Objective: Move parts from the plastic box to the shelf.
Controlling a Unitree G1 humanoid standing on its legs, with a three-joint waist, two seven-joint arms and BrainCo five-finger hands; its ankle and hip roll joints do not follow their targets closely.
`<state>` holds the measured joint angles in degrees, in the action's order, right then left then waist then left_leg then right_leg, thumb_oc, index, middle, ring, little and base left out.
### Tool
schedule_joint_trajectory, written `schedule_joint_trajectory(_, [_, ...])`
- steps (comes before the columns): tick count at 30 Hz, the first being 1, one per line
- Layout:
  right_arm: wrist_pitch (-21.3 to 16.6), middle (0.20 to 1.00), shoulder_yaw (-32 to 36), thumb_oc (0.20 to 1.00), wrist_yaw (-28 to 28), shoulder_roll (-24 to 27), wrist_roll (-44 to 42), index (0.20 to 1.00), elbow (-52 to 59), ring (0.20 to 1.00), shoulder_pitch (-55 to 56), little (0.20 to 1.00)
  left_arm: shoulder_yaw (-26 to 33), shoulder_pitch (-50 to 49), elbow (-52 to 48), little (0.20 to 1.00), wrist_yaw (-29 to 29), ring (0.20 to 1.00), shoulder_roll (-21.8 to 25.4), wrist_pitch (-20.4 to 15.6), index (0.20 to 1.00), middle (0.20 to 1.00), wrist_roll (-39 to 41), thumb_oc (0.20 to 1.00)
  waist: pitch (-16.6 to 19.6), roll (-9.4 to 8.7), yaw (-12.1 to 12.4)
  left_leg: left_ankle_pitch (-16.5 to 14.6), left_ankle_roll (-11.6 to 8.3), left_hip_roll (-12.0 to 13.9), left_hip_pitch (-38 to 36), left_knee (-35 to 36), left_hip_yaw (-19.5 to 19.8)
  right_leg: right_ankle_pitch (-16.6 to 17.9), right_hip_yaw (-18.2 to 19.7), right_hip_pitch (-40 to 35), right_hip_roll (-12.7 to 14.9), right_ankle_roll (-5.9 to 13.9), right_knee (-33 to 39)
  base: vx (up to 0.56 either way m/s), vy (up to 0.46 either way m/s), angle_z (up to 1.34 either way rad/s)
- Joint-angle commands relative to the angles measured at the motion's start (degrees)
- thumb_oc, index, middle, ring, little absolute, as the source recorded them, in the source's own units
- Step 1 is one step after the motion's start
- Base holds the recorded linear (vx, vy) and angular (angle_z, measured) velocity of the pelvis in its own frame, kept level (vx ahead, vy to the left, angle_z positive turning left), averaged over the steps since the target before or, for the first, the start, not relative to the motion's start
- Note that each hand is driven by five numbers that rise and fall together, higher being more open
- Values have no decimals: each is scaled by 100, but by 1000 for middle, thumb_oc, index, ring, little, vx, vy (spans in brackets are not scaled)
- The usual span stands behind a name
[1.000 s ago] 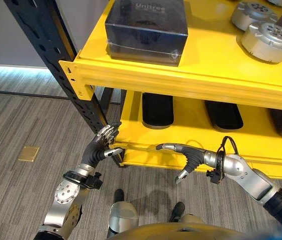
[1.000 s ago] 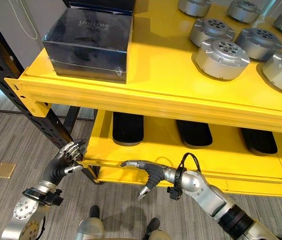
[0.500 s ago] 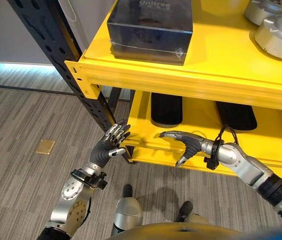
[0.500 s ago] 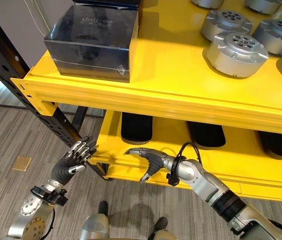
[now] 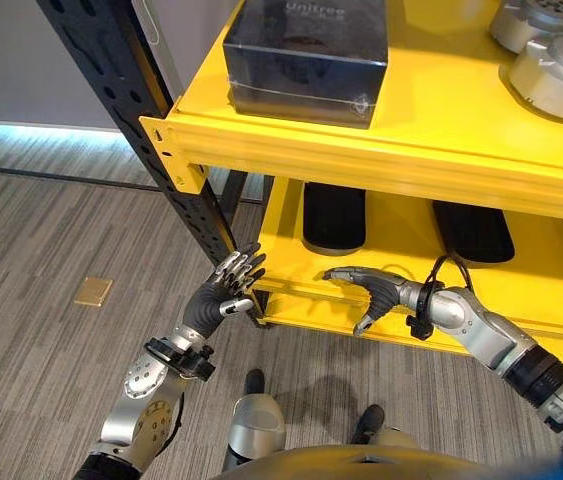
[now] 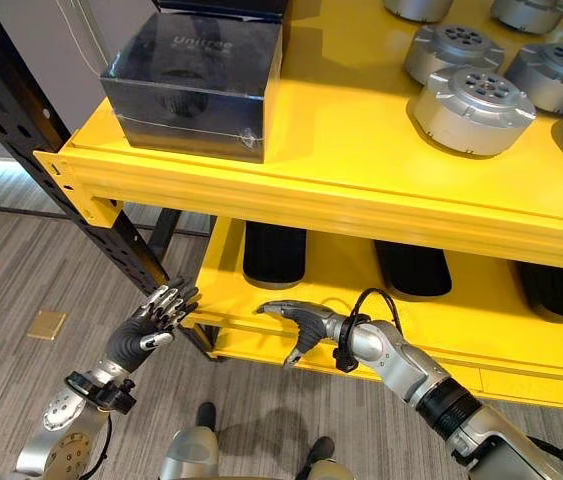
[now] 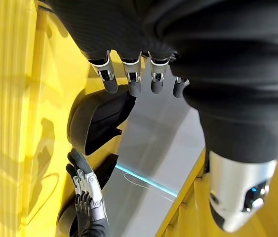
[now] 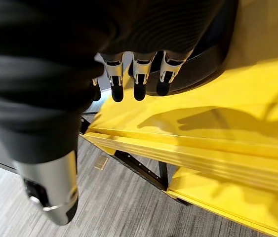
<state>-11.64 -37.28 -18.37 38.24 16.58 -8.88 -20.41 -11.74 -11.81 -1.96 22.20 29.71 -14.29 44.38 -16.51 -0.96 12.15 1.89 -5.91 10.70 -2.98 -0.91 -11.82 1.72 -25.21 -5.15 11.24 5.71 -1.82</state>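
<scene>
1. Looking down, I see both arms low in front of the yellow shelf (image 5: pixel 431 150); the left robot hand (image 5: pixel 223 296) has its fingers spread and straight by the black upright (image 5: pixel 151 150), holding nothing.
2. The right robot hand (image 5: pixel 366 292) reaches along the front edge of the lower shelf level, fingers loosely extended, thumb hanging down, also empty.
3. I find no plastic box here to draw parts from, so I judge neither robot hand is carrying anything to place right now.
4. The parts I can see are round silver metal discs (image 6: pixel 461 110) sitting on the top level, off to the right, well apart from both hands.
5. They look like solid machined metal, so I expect them to be heavy, stiff and smooth-sided; I would wrap fingers and thumb around the rim rather than pinch the top.
6. A dark box (image 6: pixel 196 80) stands at the left end of the top level, and black oblong pads (image 6: pixel 274 255) lie on the lower level, behind the right robot hand.
</scene>
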Motion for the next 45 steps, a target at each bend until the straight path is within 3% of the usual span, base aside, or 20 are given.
schedule_joint_trajectory(1, [-181,1000,-218,1000,160,-133,35,1000,2,1000,-479,1000,-68,150,-136,1000,103,1000,39,-199,1000,1000,51,1000,105,-37,87,135,46,195,266,-380,-314,-507,-24,86,289,190,-959,0,0,0])
schedule_joint_trajectory(32, [584,1000,-462,1000,403,-931,649,1000,-1020,1000,-1023,1000,-254,396,-34,1000,110,1000,-56,68,1000,1000,-67,1000,106,111,180,113,39,222,303,-548,-251,-580,-87,165,364,102,-1188,8,0,1])
schedule_joint_trajectory(45, [845,1000,-479,1000,405,-1030,711,1000,-1419,1000,-1332,1000,-308,467,-2,1000,268,1000,-27,317,1000,1000,-116,1000,145,135,208,125,41,214,272,-531,-246,-521,-95,156,403,120,-1154,0,0,0])
